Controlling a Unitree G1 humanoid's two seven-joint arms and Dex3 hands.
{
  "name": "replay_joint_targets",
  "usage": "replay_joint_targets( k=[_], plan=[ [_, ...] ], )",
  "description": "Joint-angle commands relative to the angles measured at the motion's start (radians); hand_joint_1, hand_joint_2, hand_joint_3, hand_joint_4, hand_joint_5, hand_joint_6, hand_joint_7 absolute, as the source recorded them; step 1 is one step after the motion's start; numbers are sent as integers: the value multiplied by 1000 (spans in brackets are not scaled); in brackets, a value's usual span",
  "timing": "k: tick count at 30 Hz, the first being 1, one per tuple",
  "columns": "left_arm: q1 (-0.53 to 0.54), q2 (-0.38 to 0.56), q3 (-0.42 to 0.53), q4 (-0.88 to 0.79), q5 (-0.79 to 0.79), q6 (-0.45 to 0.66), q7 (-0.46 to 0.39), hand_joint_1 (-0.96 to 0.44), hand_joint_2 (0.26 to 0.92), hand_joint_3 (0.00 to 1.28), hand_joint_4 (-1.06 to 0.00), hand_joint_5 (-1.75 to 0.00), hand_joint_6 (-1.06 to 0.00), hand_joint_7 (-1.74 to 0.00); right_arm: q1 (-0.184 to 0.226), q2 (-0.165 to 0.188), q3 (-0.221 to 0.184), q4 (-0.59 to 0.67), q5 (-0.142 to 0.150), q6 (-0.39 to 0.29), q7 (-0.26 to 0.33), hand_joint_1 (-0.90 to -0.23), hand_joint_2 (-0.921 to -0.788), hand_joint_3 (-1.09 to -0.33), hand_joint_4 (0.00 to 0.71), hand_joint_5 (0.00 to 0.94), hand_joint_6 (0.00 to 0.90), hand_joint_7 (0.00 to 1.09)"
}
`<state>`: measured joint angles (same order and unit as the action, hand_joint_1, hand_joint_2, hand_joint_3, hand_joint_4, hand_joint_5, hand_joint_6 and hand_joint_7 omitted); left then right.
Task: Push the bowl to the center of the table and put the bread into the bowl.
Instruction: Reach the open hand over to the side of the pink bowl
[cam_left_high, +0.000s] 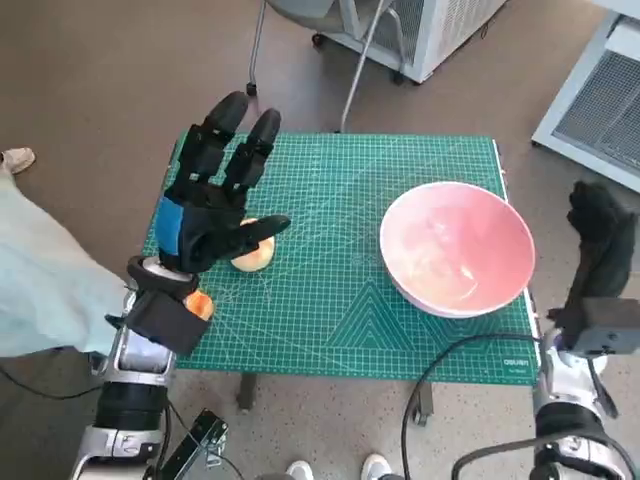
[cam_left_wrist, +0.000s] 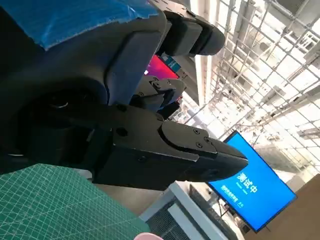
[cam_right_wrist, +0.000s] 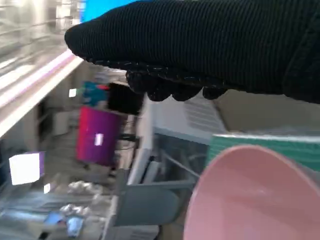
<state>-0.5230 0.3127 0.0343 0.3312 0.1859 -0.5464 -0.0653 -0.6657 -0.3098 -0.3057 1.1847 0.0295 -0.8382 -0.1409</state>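
Two jobs open: bowl (cam_left_high: 457, 248) sits at table's right edge, just inboard of right hand (cam_left_high: 598, 235), whose fingers can't be read as apart or curled. Likely step: flat push on the rim, low and slow, so the bowl slides w/o tipping. Bread (cam_left_high: 253, 251) lies under left hand (cam_left_high: 213, 196), fingers spread, holding nothing. Orange item (cam_left_high: 199, 304) near that wrist; green mat (cam_left_high: 330, 290) between looks free.

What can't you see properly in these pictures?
- Bread: head view, the left hand covers part of it.
- Orange thing: head view, the left wrist hides part; can't tell what it is.
- Bowl: right wrist view, cut off by the picture's edge.
- Right hand: fingers unclear in both views.
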Motion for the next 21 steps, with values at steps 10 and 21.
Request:
replay_joint_targets(
  k=[10,21],
  plan=[
    [35,15,13,-48,-18,26,-9,-77,921,6,-208,-1,-73,-488,-61,66,-47,87,97,154,100,-597,-921,-754,374,1,202,539],
    [64,23,21,-112,-13,66,-13,-75,919,5,-208,-1,-60,-518,-100,104,-59,108,116,218,135,-644,-921,-706,323,0,245,532]
  ],
)
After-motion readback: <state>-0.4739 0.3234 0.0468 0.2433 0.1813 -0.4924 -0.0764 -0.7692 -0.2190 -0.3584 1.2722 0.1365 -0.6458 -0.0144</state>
